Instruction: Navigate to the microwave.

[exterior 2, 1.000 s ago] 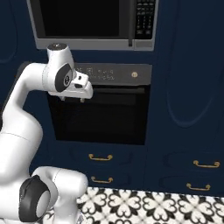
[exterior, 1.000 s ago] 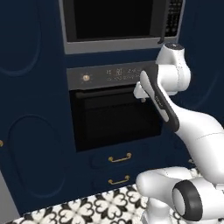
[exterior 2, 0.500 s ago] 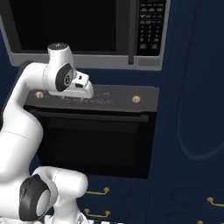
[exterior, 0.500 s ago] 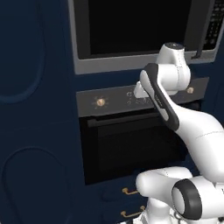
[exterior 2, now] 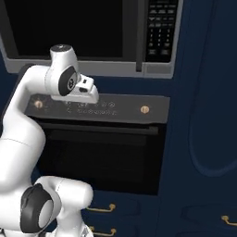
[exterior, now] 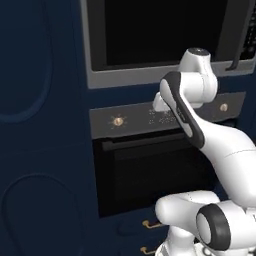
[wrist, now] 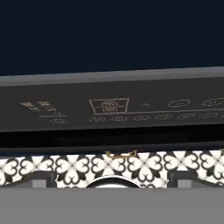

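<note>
The microwave [exterior: 155, 35] fills the top of the left base view: a black glass door in a silver-grey frame, set into navy cabinetry. The right base view shows the microwave [exterior 2: 69, 28] with its dark vertical handle [exterior 2: 140, 37] and button panel [exterior 2: 159, 28] at the right. My gripper [exterior: 159, 103] hangs below it, in front of the oven's control strip, and appears as the gripper [exterior 2: 87, 94] in the right base view. In the hand view the gripper [wrist: 111, 179] is open, its fingertips [wrist: 43, 177] wide apart with nothing between them.
A black oven [exterior: 150, 170] with a grey knob panel [exterior 2: 106, 107] and a horizontal handle sits directly under the microwave. Navy drawers with brass pulls [exterior 2: 102, 208] lie below it. Tall navy cabinet fronts [exterior 2: 208, 115] flank both sides. Patterned floor tiles [wrist: 153, 164] lie beneath.
The whole scene has grown larger and shifted in both base views: the base has driven closer to the wall. The arm keeps the same pose.
</note>
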